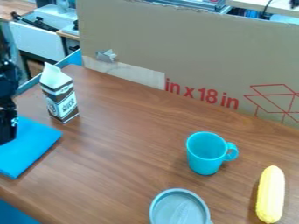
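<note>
On the wood-grain table (128,148), the gripper (7,127) is hanging beside the blue cloth (26,146) at the left edge, open or closed indeterminable, while the narrow milk carton (60,98) is standing near the far-left corner, risking toppling if bumped sideways.

A brown-white carton (60,98) stands upright near a blue cloth (29,146).

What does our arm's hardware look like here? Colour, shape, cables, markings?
The arm is black, with a bulky, uneven upper section and a blockier, straight-edged lower part. A few small pale spots break up the black on the lower part; can't tell if they're markings, screws or glints. No cable or label I can make out.
</note>
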Motion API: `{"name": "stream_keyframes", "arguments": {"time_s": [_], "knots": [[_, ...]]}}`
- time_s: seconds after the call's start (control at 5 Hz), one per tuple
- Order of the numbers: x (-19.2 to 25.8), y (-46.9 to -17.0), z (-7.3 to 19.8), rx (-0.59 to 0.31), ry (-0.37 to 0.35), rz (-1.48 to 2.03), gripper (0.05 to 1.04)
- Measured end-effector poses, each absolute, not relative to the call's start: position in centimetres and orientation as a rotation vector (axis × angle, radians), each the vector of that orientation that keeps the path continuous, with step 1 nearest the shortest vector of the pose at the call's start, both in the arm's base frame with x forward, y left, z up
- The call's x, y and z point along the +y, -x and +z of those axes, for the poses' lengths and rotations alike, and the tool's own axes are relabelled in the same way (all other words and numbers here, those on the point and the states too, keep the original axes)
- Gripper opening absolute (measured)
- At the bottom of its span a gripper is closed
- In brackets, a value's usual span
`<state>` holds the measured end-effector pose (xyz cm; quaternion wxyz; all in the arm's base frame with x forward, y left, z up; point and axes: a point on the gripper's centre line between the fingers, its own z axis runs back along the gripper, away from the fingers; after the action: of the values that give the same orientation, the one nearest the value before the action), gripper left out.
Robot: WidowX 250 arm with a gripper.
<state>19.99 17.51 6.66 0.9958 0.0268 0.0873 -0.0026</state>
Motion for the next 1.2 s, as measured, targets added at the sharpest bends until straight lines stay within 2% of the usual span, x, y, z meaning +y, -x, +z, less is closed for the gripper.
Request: {"name": "stream_keyframes", "arguments": {"time_s": [0.4, 0.6, 0.8, 1.0, 1.2], "knots": [[18.2, -20.5, 4.4, 0.174, -0.061, 0.010, 1.001], [17.5, -21.3, 2.2, 0.131, -0.008, -0.038, 1.001], [17.2, -21.8, 1.8, 0.100, 0.010, -0.055, 1.001], [17.1, -21.7, 1.8, 0.061, 0.063, -0.076, 1.001], [14.7, -21.3, 2.2, 0.039, 0.164, -0.107, 1.001]]}}
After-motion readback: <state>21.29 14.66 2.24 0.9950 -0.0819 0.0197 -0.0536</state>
